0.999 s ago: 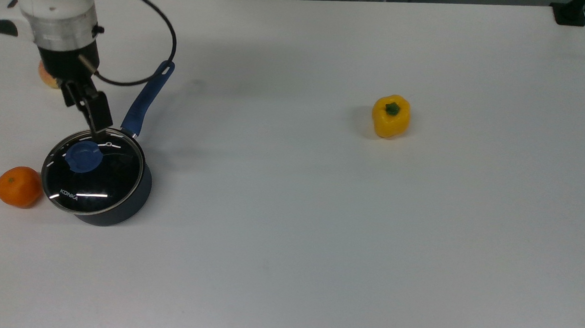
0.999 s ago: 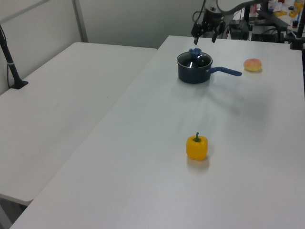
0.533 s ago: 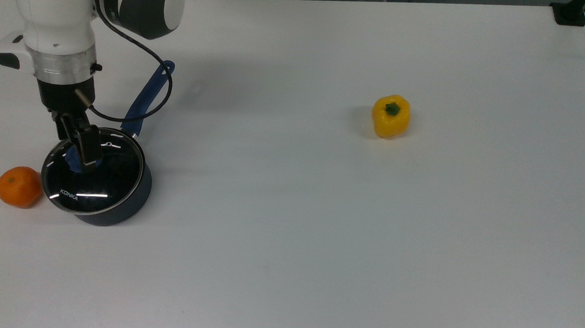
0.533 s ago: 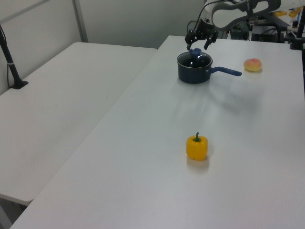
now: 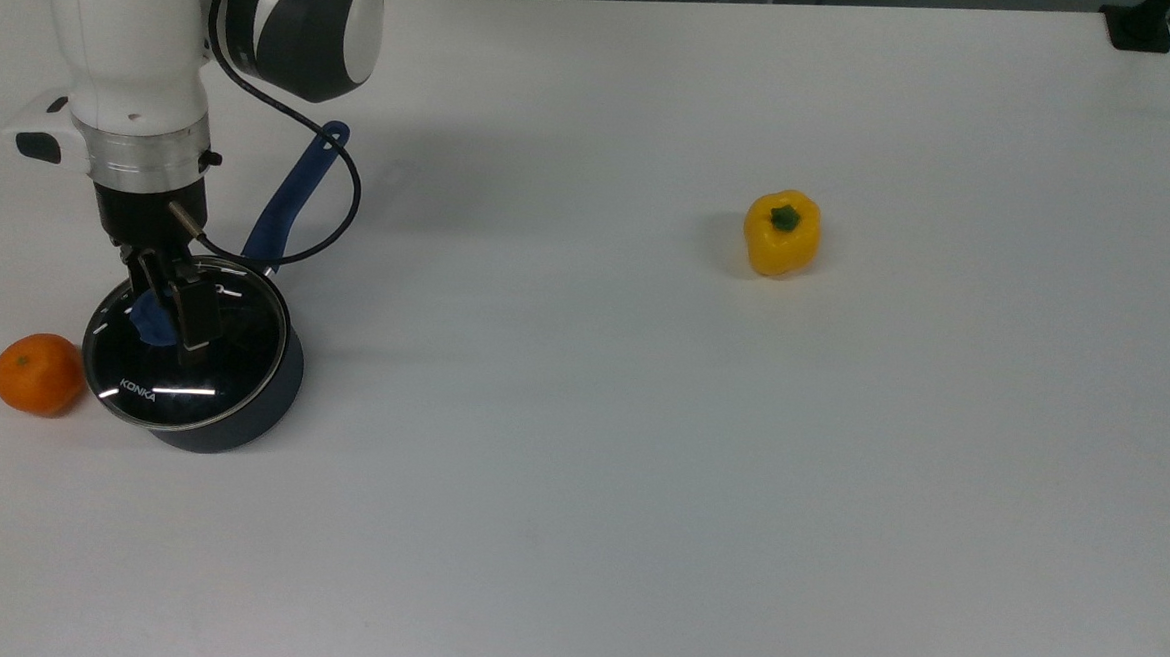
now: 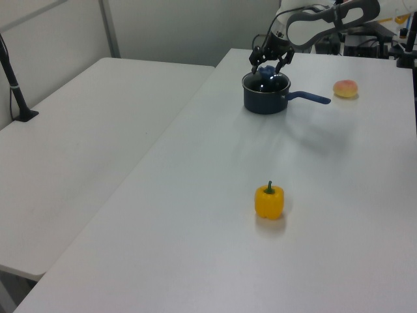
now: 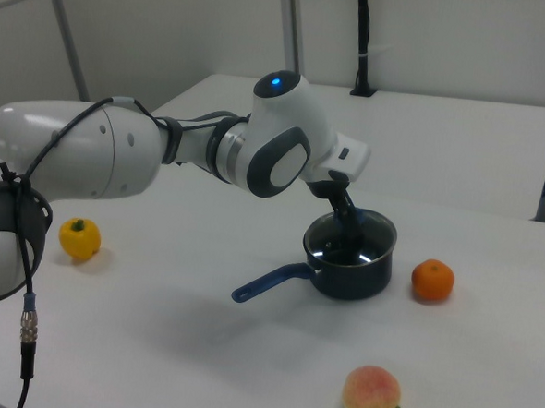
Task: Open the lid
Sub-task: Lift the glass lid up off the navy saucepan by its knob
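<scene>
Four things sit on the table (image 5: 638, 471), taken from the top view's left to its right: an orange (image 5: 38, 372), a peach hidden there by the arm, the pan (image 5: 240, 421) with its lid (image 5: 192, 368) on, and, well apart, a yellow pepper (image 5: 781, 232). The peach (image 7: 371, 395) lies in front of the pan in the right view.

The lid rests flat on the pan at the top view's left side, just beside the orange. The gripper (image 5: 170, 312) is down over the lid, its fingers (image 5: 197, 313) spread wide to either side of the blue knob (image 5: 153, 321); in the left view they straddle it without clearly pressing on it, so I judge the grasp not yet made.

Risks from here, as I see them: the knob seems off centre between the fingers, so closing could catch it on one side and let it slip out, or tilt the lid as it rises. A tilted lid could snag the rim and drag the pan, which may nudge the orange into rolling. The cable (image 5: 334, 155) looping near the handle could catch.

The table is plain white, matte and bare elsewhere. A second white table (image 6: 85, 130) stands alongside, with grey walls behind.
</scene>
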